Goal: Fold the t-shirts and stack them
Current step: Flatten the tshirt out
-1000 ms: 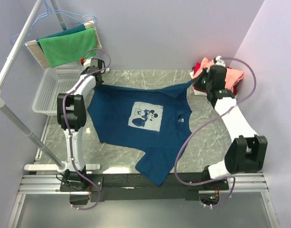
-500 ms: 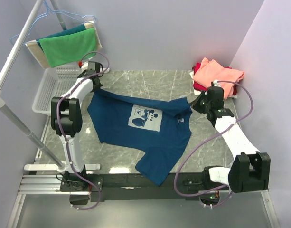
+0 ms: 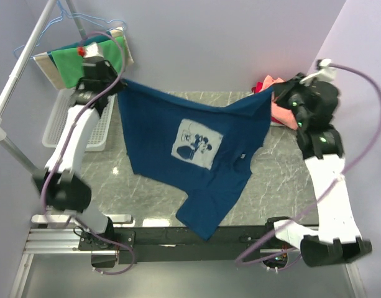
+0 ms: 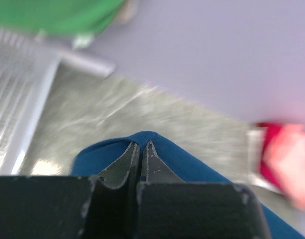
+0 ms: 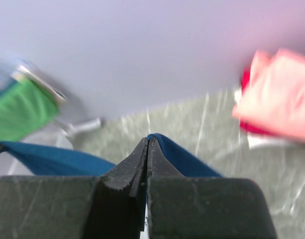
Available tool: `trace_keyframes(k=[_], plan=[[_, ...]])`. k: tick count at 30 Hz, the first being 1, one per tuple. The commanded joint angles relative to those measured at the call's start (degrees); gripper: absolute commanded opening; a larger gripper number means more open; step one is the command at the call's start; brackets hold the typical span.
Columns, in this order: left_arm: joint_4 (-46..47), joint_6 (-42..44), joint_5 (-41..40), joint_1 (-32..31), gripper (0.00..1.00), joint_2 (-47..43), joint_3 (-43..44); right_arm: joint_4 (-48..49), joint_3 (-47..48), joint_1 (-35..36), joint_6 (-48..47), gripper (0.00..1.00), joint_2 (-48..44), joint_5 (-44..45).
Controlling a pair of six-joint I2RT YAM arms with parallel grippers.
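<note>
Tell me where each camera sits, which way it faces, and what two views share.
Top external: above and behind the arms, looking down at the marble table; both arms show, left gripper and right gripper stretching the navy t-shirt between them.
Left wrist: on the left arm, facing the back wall and folded pink t-shirt past its shut fingers.
Right wrist: on the right arm, facing the back wall and green cloth past its shut fingers.
Shared: both wrist views show pinched navy fabric.
</note>
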Motion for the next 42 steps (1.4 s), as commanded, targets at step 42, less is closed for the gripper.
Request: trace_keyframes(k=[42], plan=[[12.0,-0.9,0.4,-1.8,0.01,1.1,-19.9,23.4,-10.6,-0.2,-1.4,0.00,13.3,3.8]])
